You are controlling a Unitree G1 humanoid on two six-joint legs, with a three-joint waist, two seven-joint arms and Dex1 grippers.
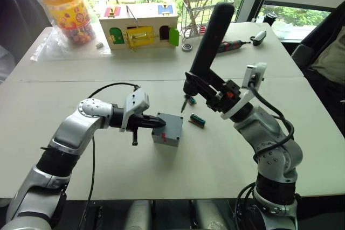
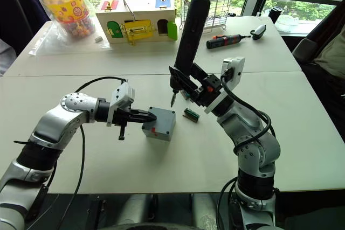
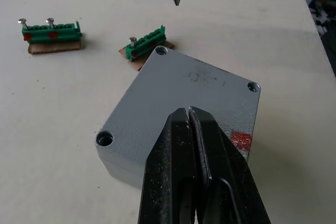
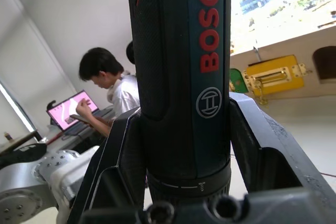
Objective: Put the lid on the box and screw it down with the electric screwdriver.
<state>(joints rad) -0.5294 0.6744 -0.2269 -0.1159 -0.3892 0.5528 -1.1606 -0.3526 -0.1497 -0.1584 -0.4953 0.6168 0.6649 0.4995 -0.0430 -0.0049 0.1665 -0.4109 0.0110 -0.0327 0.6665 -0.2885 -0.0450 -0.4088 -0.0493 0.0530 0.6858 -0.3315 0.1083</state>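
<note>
Lid (image 3: 189, 103) seated on box (image 1: 167, 136); left gripper (image 3: 191, 129) closed, empty, pressing lid. Right gripper (image 4: 184, 145) clamps electric screwdriver (image 1: 207, 47), at box's 1 o'clock.

1. Box (image 1: 167, 129) sits mid-desk (image 1: 64, 154), nearer the front edge than the back; lid (image 3: 189, 98) is on top of it.
2. Left gripper (image 1: 157, 123) touches the box's left side, fingers pressed together over the lid.
3. Right gripper (image 1: 211, 94) is right of and behind the box, clamped round the electric screwdriver (image 1: 207, 47), which stands tilted with its bit above the desk just behind the box.
4. Two terminal blocks (image 1: 197, 120) lie just right of and behind the box.
5. Toy house (image 1: 139, 25) stands at the back edge, jar in a bag (image 1: 67, 12) to its left, wire rack (image 1: 200, 12) to its right.
6. Small screwdriver (image 1: 233, 44) lies right of the rack, toward the back right corner.
</note>
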